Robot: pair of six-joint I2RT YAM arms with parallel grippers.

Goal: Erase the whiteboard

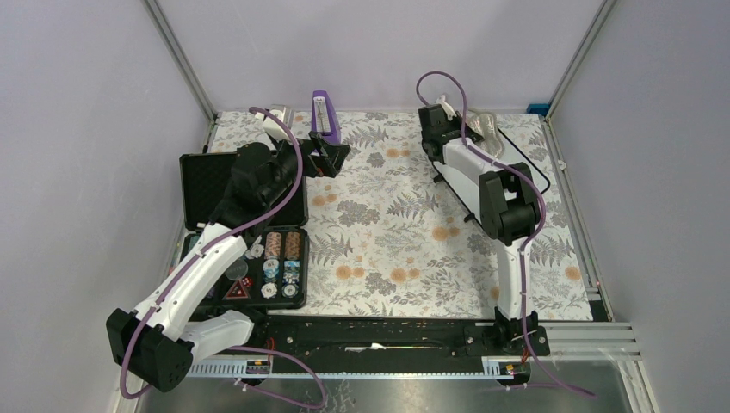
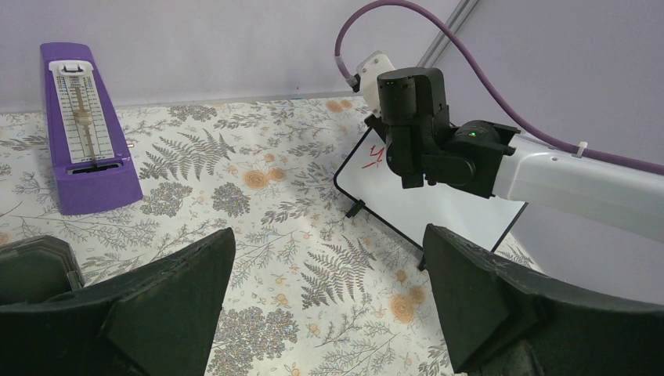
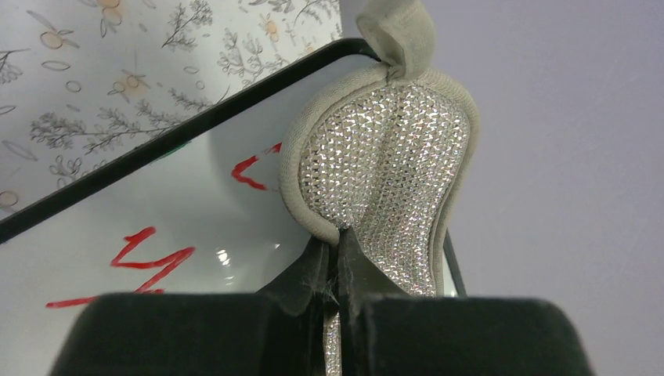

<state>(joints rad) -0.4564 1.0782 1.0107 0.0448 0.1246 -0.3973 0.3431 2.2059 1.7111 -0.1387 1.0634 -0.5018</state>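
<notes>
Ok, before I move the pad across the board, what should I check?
1. Right hand shut on the silvery pad: ok.
2. Pad over the whiteboard: ok.
3. Pad pressing on the board surface: cannot tell.
4. Board wiped blank: not ok, red marks on it.
5. Left hand open, empty, apart from the board: ok.
</notes>
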